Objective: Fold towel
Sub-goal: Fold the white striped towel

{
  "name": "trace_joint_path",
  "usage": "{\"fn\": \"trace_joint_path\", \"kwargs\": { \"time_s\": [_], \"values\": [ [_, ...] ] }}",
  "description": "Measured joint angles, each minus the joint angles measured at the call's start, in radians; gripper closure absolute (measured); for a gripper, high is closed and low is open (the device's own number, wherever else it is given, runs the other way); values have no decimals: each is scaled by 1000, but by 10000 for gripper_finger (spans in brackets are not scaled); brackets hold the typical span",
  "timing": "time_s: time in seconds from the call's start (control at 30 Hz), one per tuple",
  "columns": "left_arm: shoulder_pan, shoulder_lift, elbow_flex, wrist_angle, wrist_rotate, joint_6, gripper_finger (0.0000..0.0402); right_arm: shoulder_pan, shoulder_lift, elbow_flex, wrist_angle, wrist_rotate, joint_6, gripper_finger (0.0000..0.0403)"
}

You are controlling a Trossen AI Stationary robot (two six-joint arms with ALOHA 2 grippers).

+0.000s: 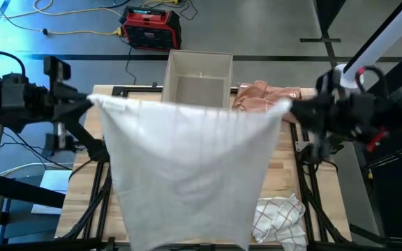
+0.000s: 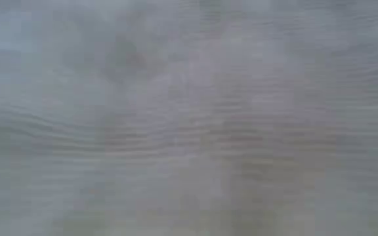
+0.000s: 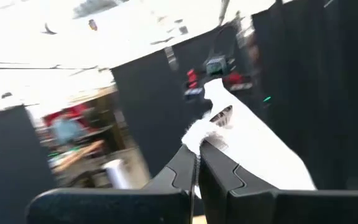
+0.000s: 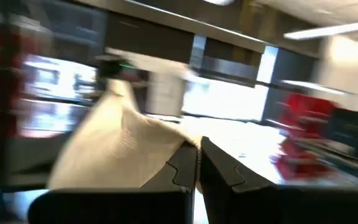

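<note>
While both arms hold it aloft, a white towel [image 1: 187, 167] hangs spread across the middle of the overhead frame, each upper corner pinched: the left end effector [image 1: 91, 102] clamps the left corner, the right end effector [image 1: 289, 108] the right. Cloth fills the low view. Beyond, a beige bin [image 1: 199, 77] and peach cloth [image 1: 260, 96] sit on the worktop [image 1: 319, 188]; no lettering is legible.

I count three cloths: one white towel [image 1: 187, 167], one pink cloth [image 1: 260, 95], one checked cloth [image 1: 279, 217]. Also one open box [image 1: 199, 78], one red case [image 1: 151, 28], two arms.
</note>
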Motion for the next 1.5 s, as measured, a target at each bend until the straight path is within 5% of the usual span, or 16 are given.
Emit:
{"fn": "trace_joint_path", "kwargs": {
  "time_s": [0.27,0.53,0.73,0.9,1.03,1.27,1.5],
  "values": [
    [61,-45,0,-74,-41,30,402,-135,-53,0,-75,-90,36,403],
    [62,-58,0,-141,-43,-56,401,-155,-58,0,-230,-253,260,403],
    [45,-56,0,-252,-27,-265,402,-155,-44,0,-332,-442,529,403],
    [-6,-44,0,-367,84,-558,402,-155,7,0,-391,-675,716,403],
    [-39,-18,0,-330,289,-686,402,-154,61,0,-349,-907,760,403],
    [-93,37,0,-58,464,-520,402,-151,98,0,-138,-1201,751,403],
    [-123,43,0,26,403,-469,402,-112,87,39,-87,-1191,608,403]
  ]
}}
